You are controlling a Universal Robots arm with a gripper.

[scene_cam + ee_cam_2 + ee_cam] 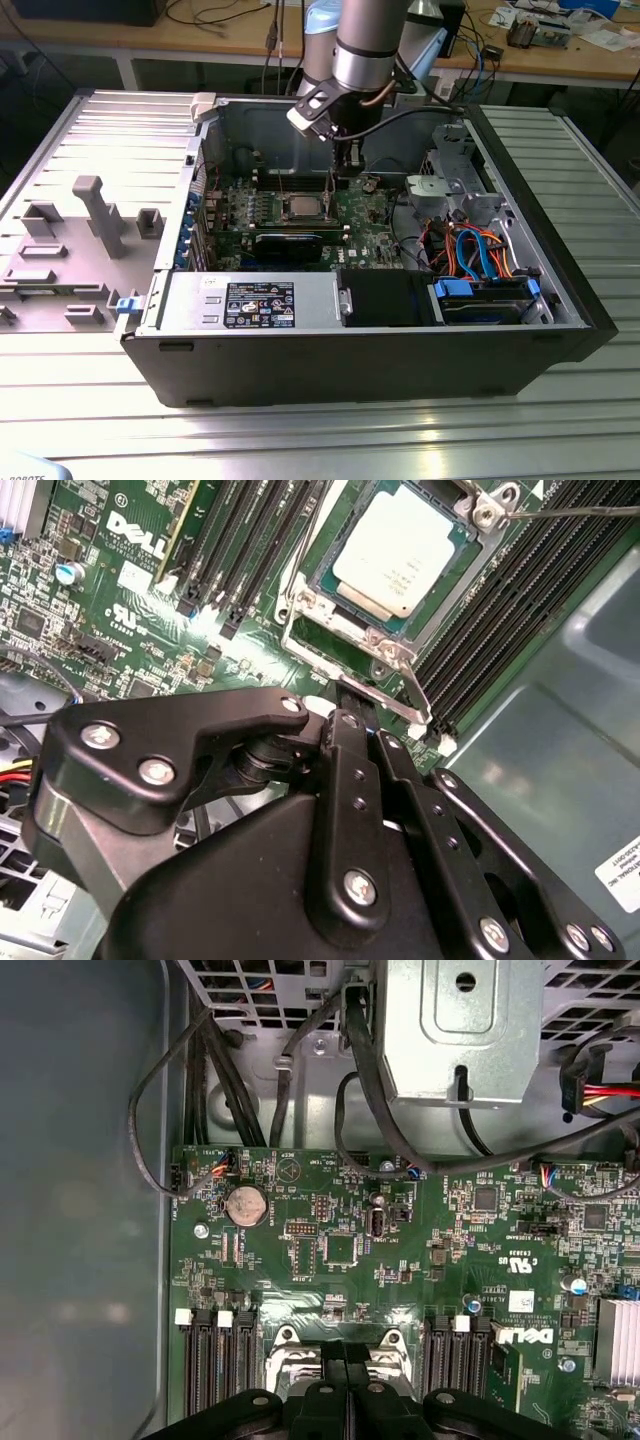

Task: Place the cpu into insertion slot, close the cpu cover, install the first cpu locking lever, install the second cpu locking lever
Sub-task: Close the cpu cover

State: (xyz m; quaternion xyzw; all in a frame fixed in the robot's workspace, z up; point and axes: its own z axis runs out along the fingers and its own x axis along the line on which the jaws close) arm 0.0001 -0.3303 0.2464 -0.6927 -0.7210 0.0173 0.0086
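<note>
**CPU SEATED: GRIPPER AT SOCKET EDGE**

The gripper (350, 692) has its fingers pressed together with nothing visible between them. The tips are just beside the cpu cover (352, 628). The cpu (398, 552) lies flat in the insertion slot (296, 630), toward the exterior view's left of the fingers.

Judged light, rigid and fragile underneath, so handle by the green rim only.

White print marks the motherboard (130, 610), and a black label sits on the power supply (258, 303).

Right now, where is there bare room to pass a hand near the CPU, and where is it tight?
Free: the bare case panel beyond the memory slots, and the ribbed table in front of the computer case. Crowded: the CPU sits between memory slots with the gripper close beside it; cables fill the drive-bay side.
</note>
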